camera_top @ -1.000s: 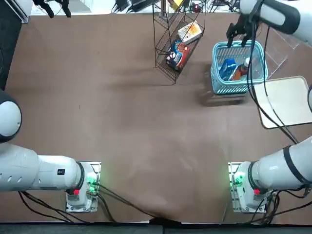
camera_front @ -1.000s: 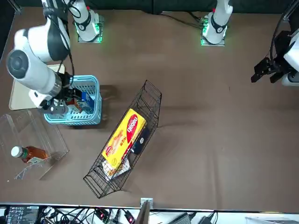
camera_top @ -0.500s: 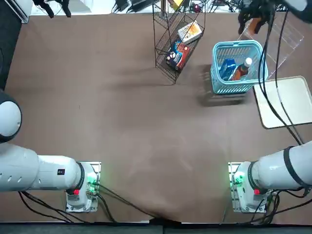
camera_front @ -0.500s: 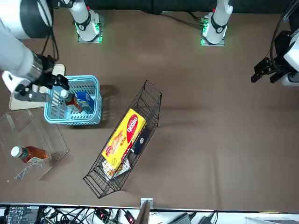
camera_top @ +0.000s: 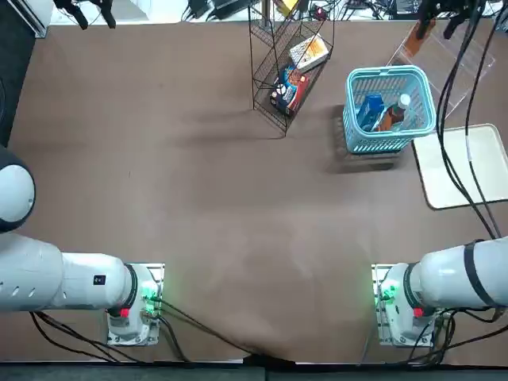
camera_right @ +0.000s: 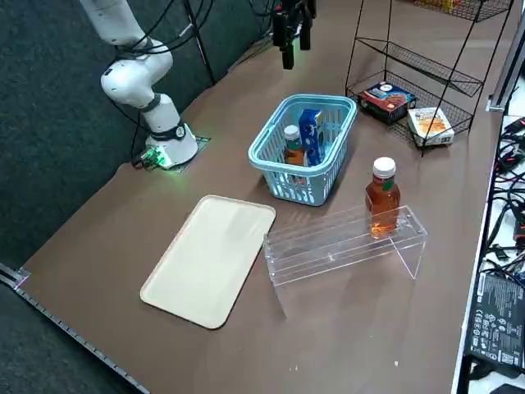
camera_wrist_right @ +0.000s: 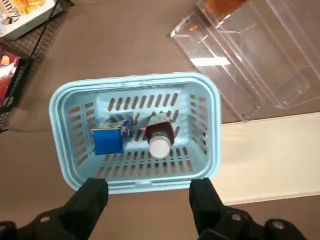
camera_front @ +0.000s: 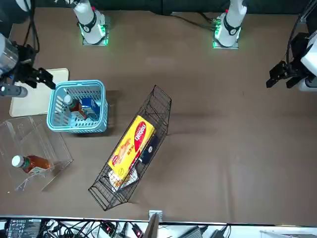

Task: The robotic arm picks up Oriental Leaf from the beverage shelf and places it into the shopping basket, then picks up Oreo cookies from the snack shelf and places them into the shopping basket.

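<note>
Since the earlier frames, the right end effector (camera_top: pixel 446 22) has moved outward off the basket (camera_top: pixel 389 109), toward the clear rack (camera_top: pixel 444 59) in the top view; the blue cookie pack (camera_top: pixel 370 113) and tea bottle (camera_top: pixel 394 113) lie inside the basket. Front view: a second tea bottle (camera_front: pixel 31 163) is on the clear rack, and a yellow box (camera_front: pixel 132 148) sits in the wire rack (camera_front: pixel 155 106). Right side view: a pale tray (camera_right: pixel 209 261) lies on the table (camera_right: pixel 328 345). Right wrist view: the end effector is open, its fingers (camera_wrist_right: pixel 90 205) wide apart, holding nothing.
</note>
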Robot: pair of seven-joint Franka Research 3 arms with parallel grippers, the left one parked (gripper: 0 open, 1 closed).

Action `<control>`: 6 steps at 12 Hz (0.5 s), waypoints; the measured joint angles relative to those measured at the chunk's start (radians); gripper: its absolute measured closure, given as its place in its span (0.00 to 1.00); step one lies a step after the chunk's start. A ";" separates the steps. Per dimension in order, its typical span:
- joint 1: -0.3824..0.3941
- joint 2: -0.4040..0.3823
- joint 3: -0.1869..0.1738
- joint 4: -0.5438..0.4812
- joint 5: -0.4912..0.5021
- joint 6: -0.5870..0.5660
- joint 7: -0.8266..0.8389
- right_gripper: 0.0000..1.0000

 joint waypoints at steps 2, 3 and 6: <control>-0.001 -0.014 -0.025 0.000 0.000 -0.005 -0.007 0.00; -0.002 -0.020 -0.032 0.000 0.000 -0.009 -0.007 0.00; -0.003 -0.030 -0.037 0.000 0.000 -0.015 -0.007 0.00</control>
